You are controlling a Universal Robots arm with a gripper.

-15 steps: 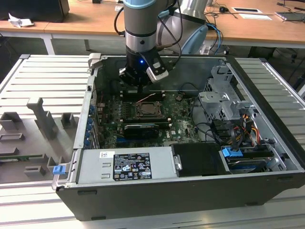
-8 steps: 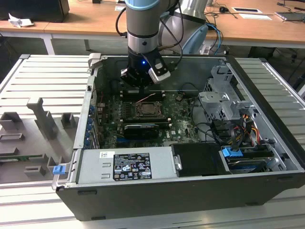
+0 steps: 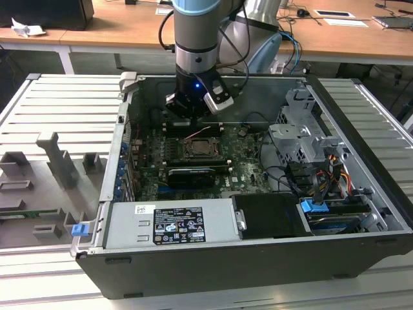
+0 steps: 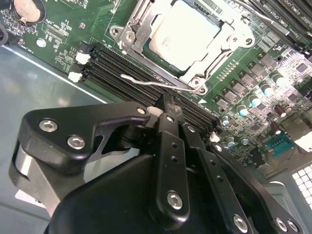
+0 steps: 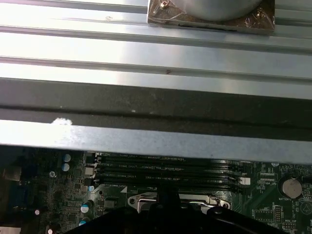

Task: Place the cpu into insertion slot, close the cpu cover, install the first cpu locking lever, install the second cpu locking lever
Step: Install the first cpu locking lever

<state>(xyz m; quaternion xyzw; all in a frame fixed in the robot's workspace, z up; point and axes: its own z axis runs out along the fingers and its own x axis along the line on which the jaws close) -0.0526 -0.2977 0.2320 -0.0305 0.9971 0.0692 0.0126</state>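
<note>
cpu (image 4: 183, 35) sits in the insertion slot (image 4: 146, 54), pale metal face up, seen clearly in the second wrist view. cpu cover (image 4: 225, 30) is down over it, its frame around the chip edges with the face showing through the cut-out. One locking lever (image 4: 156, 84), a bent wire rod, lies along the socket edge nearest the gripper, its free end raised off the board beside the black memory slots (image 4: 122, 66). Gripper (image 4: 168, 109) is right above that lever and the memory slots, jaws drawn together to a narrow tip, nothing visibly between them; contact with the lever can't be judged. In the exterior view the socket (image 3: 199, 150) is mid-motherboard (image 3: 242, 169) inside the open computer case (image 3: 213, 265), with the arm (image 3: 197, 39) coming straight down and the gripper (image 3: 190, 115) hanging just behind the socket, near the case's far wall. Power supply (image 3: 171, 223) lies along the near edge of the case, drive cage (image 3: 300, 139) and cable bundle (image 3: 322, 174) on the exterior view's right. Case rests on a ribbed metal table (image 3: 58, 110); grey fixture blocks (image 3: 58, 158) stand on the exterior view's left. First wrist view shows the memory slots (image 5: 165, 168), a coin cell (image 5: 291, 186) and the case wall (image 5: 156, 139) above the board.
</note>
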